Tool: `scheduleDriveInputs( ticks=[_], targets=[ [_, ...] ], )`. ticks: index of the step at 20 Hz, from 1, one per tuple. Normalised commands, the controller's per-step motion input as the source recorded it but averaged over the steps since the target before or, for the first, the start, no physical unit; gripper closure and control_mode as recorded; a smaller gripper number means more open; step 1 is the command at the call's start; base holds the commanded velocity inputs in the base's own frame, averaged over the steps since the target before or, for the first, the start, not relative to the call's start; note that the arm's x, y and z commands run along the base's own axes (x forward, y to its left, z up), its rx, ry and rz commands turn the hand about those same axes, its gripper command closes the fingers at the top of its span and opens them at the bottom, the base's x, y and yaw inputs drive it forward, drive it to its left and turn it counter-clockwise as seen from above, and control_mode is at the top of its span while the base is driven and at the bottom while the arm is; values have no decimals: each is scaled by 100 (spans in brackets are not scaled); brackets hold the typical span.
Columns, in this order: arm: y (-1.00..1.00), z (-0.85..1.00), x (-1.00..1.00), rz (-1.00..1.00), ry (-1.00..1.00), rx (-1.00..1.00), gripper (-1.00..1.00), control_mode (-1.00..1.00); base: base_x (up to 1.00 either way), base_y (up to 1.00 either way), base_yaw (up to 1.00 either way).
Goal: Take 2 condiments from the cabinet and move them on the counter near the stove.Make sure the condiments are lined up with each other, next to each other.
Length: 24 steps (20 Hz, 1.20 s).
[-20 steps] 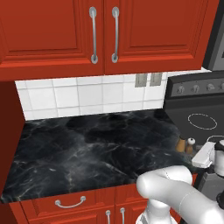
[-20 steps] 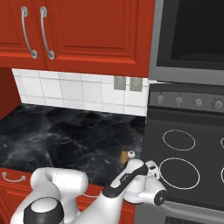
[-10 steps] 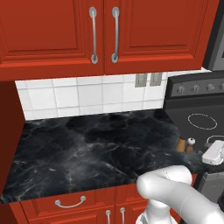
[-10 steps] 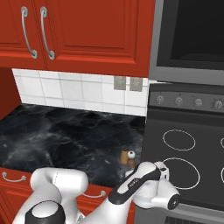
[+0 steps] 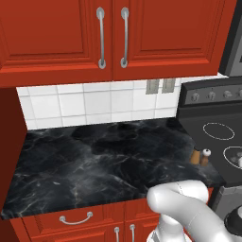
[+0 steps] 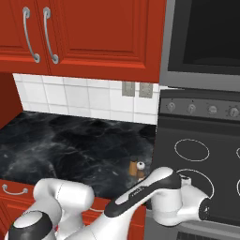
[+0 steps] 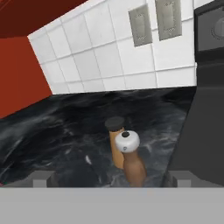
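Two small brown condiments stand upright side by side, nearly touching, on the black counter (image 5: 94, 160) by the stove (image 5: 212, 132). One has a dark cap (image 7: 116, 142), the other a pale grey top (image 7: 131, 162). They also show as a pair of mills (image 5: 200, 156) near the counter's front right corner, and as the same pair (image 6: 137, 168) just beyond the arm. My gripper (image 7: 111, 179) is open, drawn back from the mills, its fingertips (image 7: 43, 179) wide apart with nothing between them. The red cabinet (image 5: 142, 38) above has both doors shut.
A white tiled wall with two grey outlets (image 5: 160, 86) backs the counter. A grey microwave (image 6: 206, 37) hangs over the stove (image 6: 201, 154). Red drawers (image 5: 75, 220) sit below the counter and a red side panel (image 5: 9, 142) bounds it on the left.
The hand has pulled off to the right, away from the two mills, out of the right edge of the left base view. The mills stay put and the jaws remain open.
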Motion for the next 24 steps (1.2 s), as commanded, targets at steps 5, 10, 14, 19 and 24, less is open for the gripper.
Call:
scheduleDriveInputs(
  ticks=[5,10,14,19,24],
  targets=[
    [20,64,-23,-10,42,3,-100,-100,0,0,0],
    [71,25,-16,-18,16,0,-100,-100,0,0,0],
    [84,20,-22,-20,0,0,-100,-100,0,0,0],
    [90,7,-21,-16,0,0,-100,-100,0,0,0],
    [79,43,-2,-9,1,0,-100,-100,0,0,0]
  ],
)
